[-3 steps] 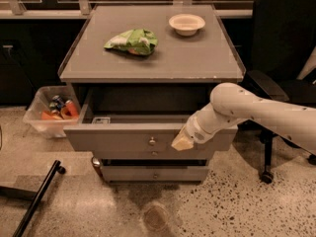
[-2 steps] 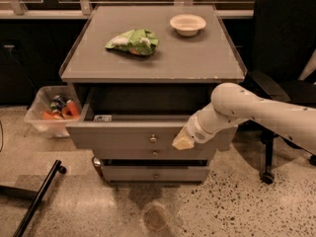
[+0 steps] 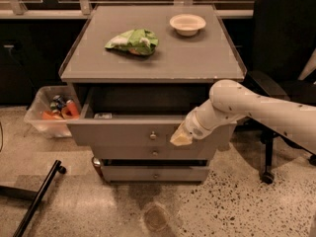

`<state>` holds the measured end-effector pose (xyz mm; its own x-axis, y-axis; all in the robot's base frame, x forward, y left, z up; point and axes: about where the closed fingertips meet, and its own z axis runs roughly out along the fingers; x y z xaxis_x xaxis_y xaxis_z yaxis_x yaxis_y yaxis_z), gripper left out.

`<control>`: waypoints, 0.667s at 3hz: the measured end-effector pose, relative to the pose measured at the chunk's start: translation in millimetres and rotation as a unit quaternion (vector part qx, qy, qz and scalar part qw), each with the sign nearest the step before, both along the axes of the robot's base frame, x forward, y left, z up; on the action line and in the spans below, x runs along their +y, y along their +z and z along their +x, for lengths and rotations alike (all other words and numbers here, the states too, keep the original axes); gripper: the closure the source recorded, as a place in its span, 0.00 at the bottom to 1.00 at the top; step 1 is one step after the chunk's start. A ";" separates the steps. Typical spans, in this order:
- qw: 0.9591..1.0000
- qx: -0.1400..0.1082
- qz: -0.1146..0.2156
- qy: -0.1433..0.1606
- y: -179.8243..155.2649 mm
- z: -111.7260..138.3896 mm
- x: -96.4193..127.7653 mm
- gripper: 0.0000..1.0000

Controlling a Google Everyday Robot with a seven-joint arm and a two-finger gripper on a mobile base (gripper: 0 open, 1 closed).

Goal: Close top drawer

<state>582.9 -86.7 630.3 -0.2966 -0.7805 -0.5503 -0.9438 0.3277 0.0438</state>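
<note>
The top drawer of the grey cabinet stands pulled out, its flat grey front facing me with a small round metal knob at centre. Its inside is dark, with a small item near the front left corner. My gripper reaches in from the right on the white arm. Its tan tip rests against the drawer front, just right of the knob. Two similar drawer fronts sit below.
On the cabinet top lie a green chip bag and a white bowl. A clear bin with cans stands at the left. A black office chair is at the right. A black bar lies on the floor.
The drawer front and my gripper sit slightly further back toward the cabinet than one second ago; the drawer has slid in a little.
</note>
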 end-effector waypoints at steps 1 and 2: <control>1.000 -0.014 0.009 0.012 5.1 15.2 8.4 0.11; 1.000 -0.014 0.009 0.012 5.1 14.1 8.5 0.00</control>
<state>597.0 -78.1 635.4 -0.2627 -0.7774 -0.5715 -0.9521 0.3048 0.0232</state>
